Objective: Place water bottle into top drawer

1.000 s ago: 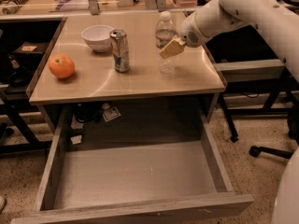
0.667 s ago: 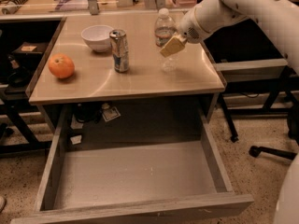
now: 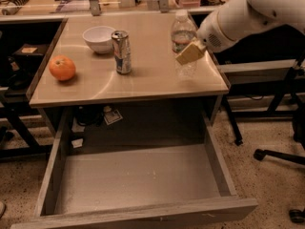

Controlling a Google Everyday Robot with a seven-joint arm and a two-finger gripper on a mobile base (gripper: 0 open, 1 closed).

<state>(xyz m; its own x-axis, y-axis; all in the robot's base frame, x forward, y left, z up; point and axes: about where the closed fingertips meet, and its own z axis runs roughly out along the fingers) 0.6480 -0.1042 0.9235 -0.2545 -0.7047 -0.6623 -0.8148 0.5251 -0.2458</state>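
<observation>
The clear ribbed water bottle (image 3: 183, 38) with a white cap stands upright over the right part of the tabletop (image 3: 143, 82). My gripper (image 3: 189, 53) reaches in from the right and is shut on the bottle's middle, with one tan finger pad (image 3: 190, 54) across its front. I cannot tell whether the bottle's base touches the table. The top drawer (image 3: 143, 214) is pulled wide open below the table's front edge, and its pale grey floor (image 3: 138, 175) has a few small things at the back left.
A silver-blue drink can (image 3: 122, 51), a white bowl (image 3: 98, 37) and an orange (image 3: 62, 67) stand on the left half of the table. A cluttered bench (image 3: 71, 6) runs behind. An office chair base (image 3: 281, 156) is on the floor at right.
The gripper and the water bottle have moved together to the right, toward the table's right edge. The can, bowl, orange and drawer have not moved.
</observation>
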